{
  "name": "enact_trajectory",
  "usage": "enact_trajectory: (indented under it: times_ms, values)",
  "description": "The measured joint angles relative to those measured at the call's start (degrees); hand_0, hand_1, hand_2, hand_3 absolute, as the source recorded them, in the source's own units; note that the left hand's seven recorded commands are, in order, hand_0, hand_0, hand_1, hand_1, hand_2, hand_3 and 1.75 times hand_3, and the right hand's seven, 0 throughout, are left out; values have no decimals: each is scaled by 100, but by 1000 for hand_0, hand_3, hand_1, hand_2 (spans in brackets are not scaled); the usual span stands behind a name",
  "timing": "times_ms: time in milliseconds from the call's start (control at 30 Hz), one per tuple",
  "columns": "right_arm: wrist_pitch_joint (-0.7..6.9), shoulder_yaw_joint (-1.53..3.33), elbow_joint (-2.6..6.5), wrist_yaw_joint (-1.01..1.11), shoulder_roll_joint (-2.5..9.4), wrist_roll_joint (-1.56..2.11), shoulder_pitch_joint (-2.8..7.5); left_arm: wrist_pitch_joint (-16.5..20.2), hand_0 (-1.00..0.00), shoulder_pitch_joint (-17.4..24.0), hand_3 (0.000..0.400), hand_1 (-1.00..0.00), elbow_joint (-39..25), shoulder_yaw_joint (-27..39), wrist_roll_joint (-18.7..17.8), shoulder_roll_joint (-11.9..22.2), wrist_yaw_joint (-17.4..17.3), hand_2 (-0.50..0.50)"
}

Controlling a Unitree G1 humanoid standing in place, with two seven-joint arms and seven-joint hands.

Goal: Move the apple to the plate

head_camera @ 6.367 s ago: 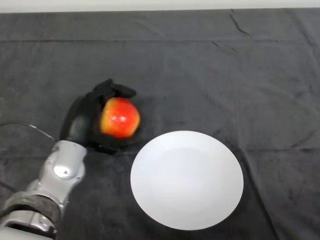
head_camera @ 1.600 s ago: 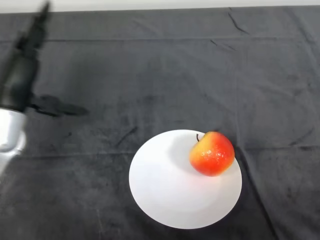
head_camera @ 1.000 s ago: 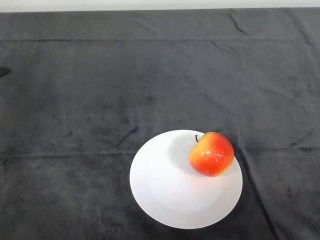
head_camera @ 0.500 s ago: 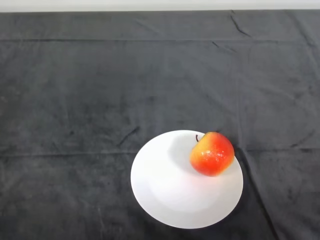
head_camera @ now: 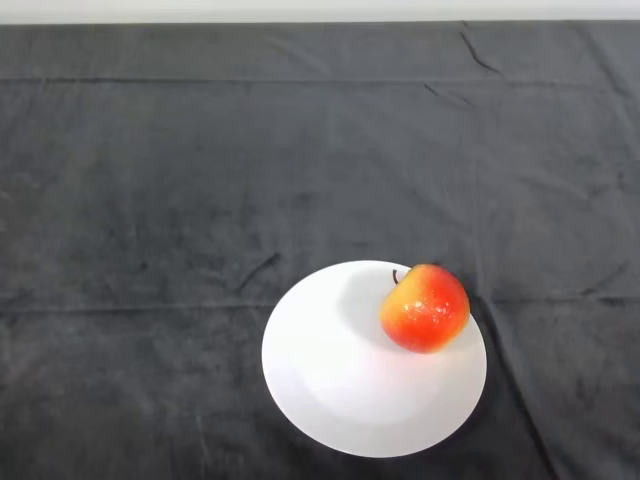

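A: Sitting on the plate (head_camera: pixel 330 390) is the apple (head_camera: pixel 425 308), toward the plate's upper right part, close to the rim there.

B: Does it lie on the white surface fully, or hang over the edge?

A: It rests on the white surface. Its right side comes near the rim, and whether it passes over the rim I cannot tell from this angle. Its short dark stem shows at the upper left of the fruit, pointing up and slightly left.

B: What colours does the apple show?

A: Red over most of it, with a yellow-orange patch on the left side and small bright glints on the skin.

B: And the plate?

A: Round, plain white, lying flat in the lower middle of the frame, a little right of centre. The apple casts a soft grey shadow on it to the left.

B: What lies beneath?

A: A dark cloth (head_camera: pixel 200 180) covers the whole table. It has creases: one short one just left of the plate's upper edge, one near the upper right of the frame, and a long horizontal fold across the upper part. A pale strip runs along the very top edge of the frame.

B: The state of the fingers?

A: That cannot be told; no part of the robot shows in this view.
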Motion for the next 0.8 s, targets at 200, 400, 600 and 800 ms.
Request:
enact_trajectory:
  times_ms: [200,400,600,800]
  values:
    - [0,-1,0,0,0,0,0,62,0,0,0,0,1,171,7,0,6,0]
    - [0,-1,0,0,0,0,0,64,0,0,0,0,1,193,22,0,4,0]
    - [0,-1,0,0,0,0,0,66,0,0,0,0,1,207,43,0,-1,0]
    - [0,-1,0,0,0,0,0,79,0,0,0,0,1,217,106,0,-6,0]
